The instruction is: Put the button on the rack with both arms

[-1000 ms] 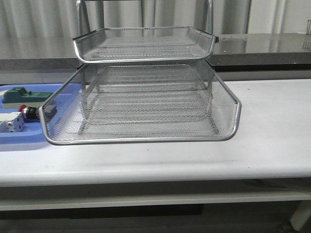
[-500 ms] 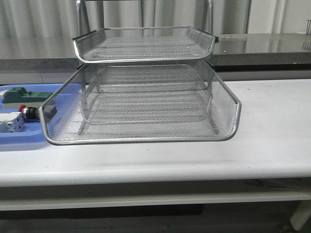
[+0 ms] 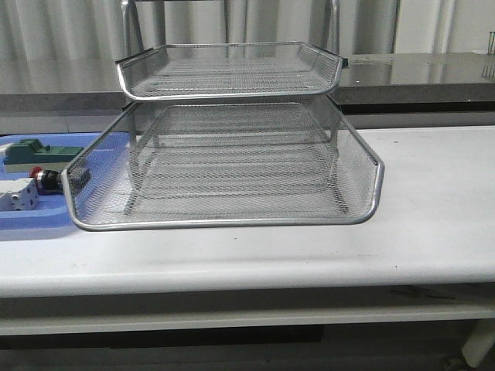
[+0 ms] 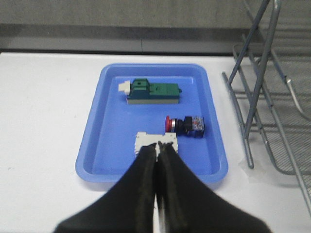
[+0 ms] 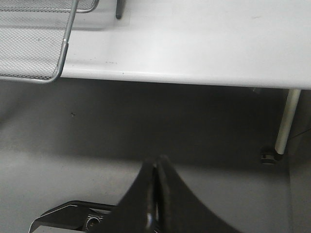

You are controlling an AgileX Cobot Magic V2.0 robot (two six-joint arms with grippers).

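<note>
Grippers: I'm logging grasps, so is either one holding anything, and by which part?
Nothing is held. The left gripper and right gripper are shut and empty; the button lies in the blue tray.

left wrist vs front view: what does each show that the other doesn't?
Left wrist only: the left gripper, shut and empty, above the near end of the blue tray; the whole tray, with the white part partly hidden by the fingers. Front only: the rack's mesh tiers stacked, all bare, and the table's front edge. Both: the button lying in the tray beside the green block, and part of the rack. Neither shows the right gripper.
</note>
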